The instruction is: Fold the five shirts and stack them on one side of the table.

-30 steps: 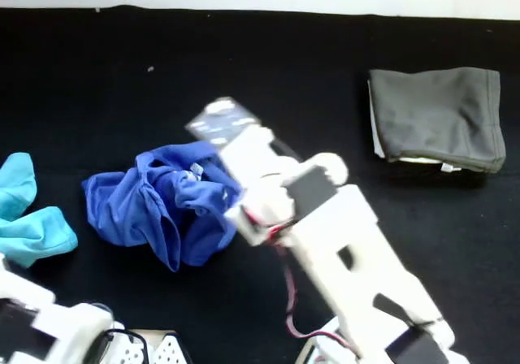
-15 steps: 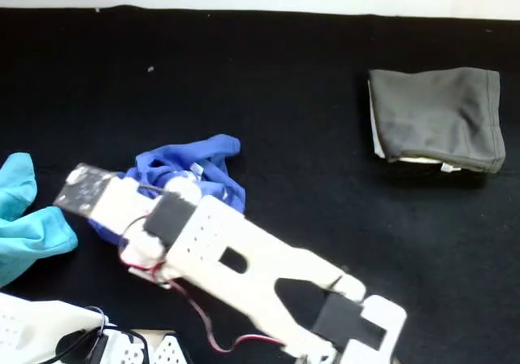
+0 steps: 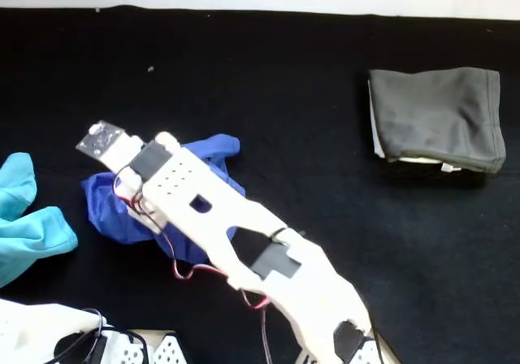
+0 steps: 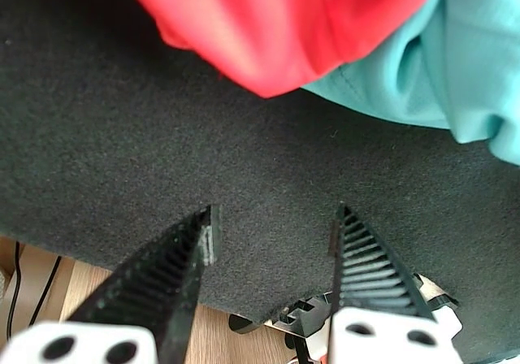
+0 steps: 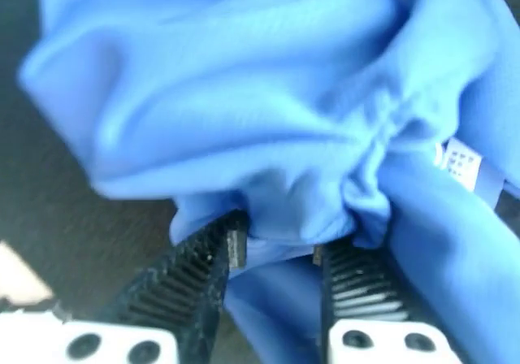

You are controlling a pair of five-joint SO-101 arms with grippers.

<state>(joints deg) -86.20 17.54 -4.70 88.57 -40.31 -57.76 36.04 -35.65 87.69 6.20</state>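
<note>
A crumpled blue shirt (image 3: 110, 210) lies left of the table's middle. My right arm (image 3: 219, 218) stretches across it from the front. In the right wrist view my right gripper (image 5: 276, 254) is closing on a bunched fold of the blue shirt (image 5: 268, 128). A cyan shirt (image 3: 28, 226) is heaped at the left edge. My left gripper (image 4: 272, 234) hangs open over bare black cloth by the table's front edge, with a red shirt (image 4: 276, 23) and the cyan shirt (image 4: 455, 55) just beyond its fingertips. A folded dark grey shirt (image 3: 435, 116) rests at the back right.
A pale edge of another garment (image 3: 375, 132) shows beneath the grey shirt. The left arm's white base (image 3: 41, 335) sits at the front left corner. Black cloth (image 3: 268, 71) covers the table; wooden floor (image 4: 41, 287) shows past its front edge.
My right arm has swung from the shirt's right side across to its middle. The blue shirt has kept its place and shape, and now lies partly under the arm.
</note>
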